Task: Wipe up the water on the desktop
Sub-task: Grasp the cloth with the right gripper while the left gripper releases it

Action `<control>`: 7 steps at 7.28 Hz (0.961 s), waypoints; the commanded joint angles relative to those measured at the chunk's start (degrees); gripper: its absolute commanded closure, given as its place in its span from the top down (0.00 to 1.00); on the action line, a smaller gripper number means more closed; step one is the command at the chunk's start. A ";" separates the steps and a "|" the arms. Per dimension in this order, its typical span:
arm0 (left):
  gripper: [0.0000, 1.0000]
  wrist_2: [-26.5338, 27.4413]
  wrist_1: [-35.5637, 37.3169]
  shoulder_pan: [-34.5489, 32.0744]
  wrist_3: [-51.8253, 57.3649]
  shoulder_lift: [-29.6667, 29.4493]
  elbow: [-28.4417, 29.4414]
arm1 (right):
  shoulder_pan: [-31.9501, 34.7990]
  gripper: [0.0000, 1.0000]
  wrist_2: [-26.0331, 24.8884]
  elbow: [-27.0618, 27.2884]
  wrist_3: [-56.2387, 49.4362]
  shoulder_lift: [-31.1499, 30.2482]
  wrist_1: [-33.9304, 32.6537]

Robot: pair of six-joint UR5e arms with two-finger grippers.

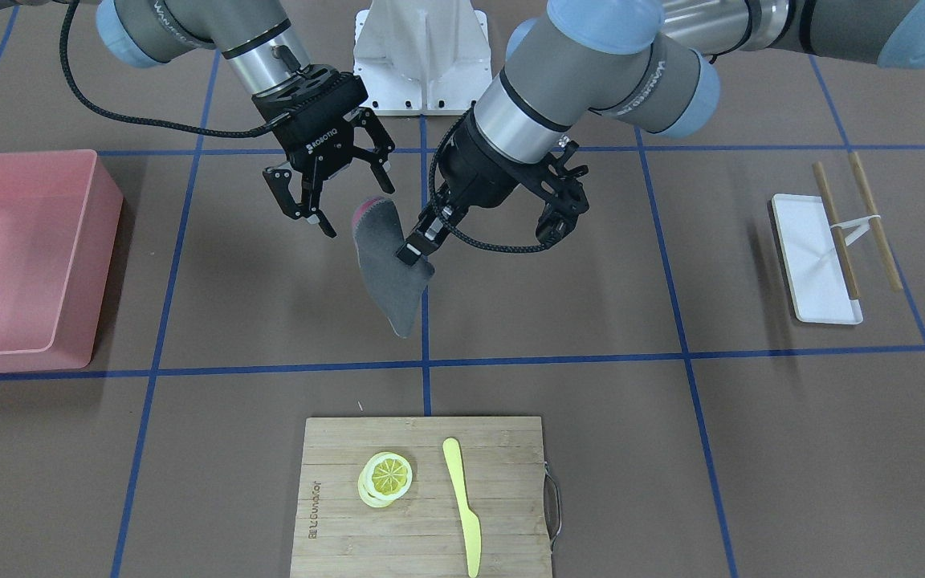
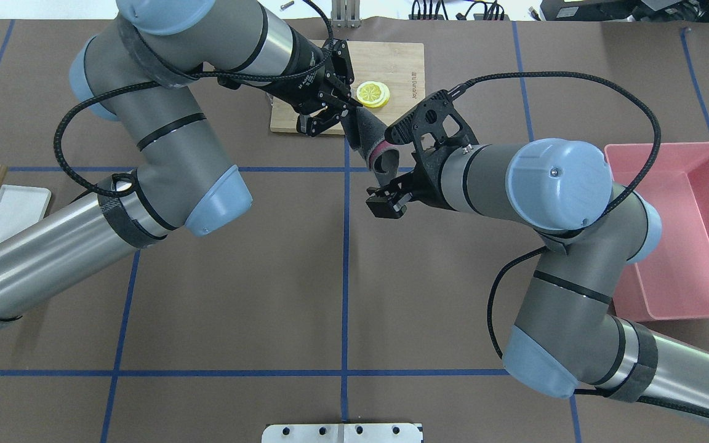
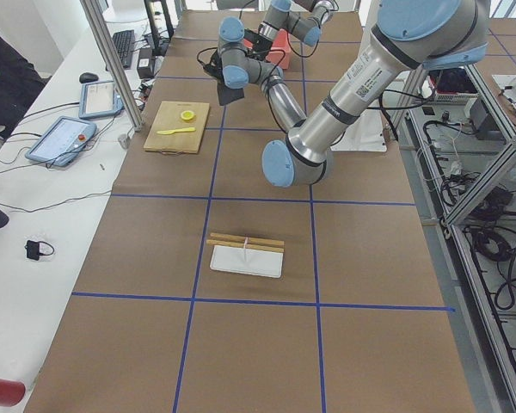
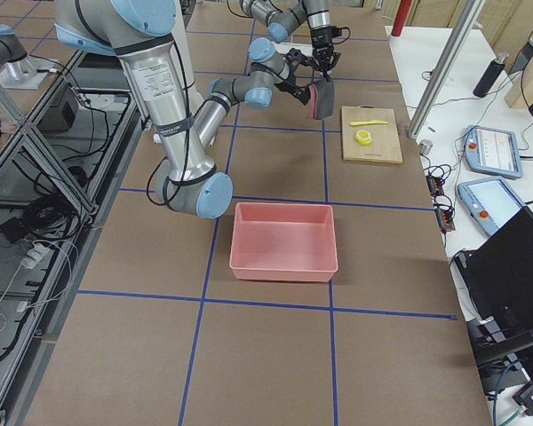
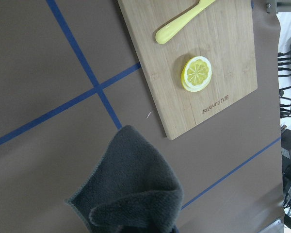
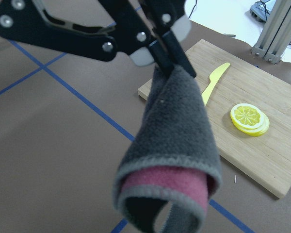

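The left claw point(image 1: 416, 250) is clamped on the upper edge of a grey cloth point(image 1: 390, 277). The cloth hangs rolled above the desktop point(image 1: 575, 449), over the centre tape line. The right claw point(image 1: 354, 209) stands spread wide, just beside the cloth.

Desktop point(image 1: 270, 305) bare all round the cutting board point(image 1: 422, 494). Robot-side of board: cloth point(image 1: 390, 273) hanging from left gripper point(image 1: 418, 250), right gripper point(image 1: 355, 209) beside it, blocks centre. Pink bin point(image 1: 93, 265) far right of board, white tray point(image 1: 808, 241) far left.
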 commanded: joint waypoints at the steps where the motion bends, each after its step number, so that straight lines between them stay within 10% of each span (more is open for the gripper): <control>1: 0.00 -2.43 0.69 0.00 0.28 0.93 -2.23 | 0.05 0.98 -0.86 -0.53 0.12 0.05 0.11; 7: 0.00 -2.44 0.60 0.09 0.54 1.37 -1.80 | 0.05 0.42 -1.21 -0.53 0.74 0.41 0.02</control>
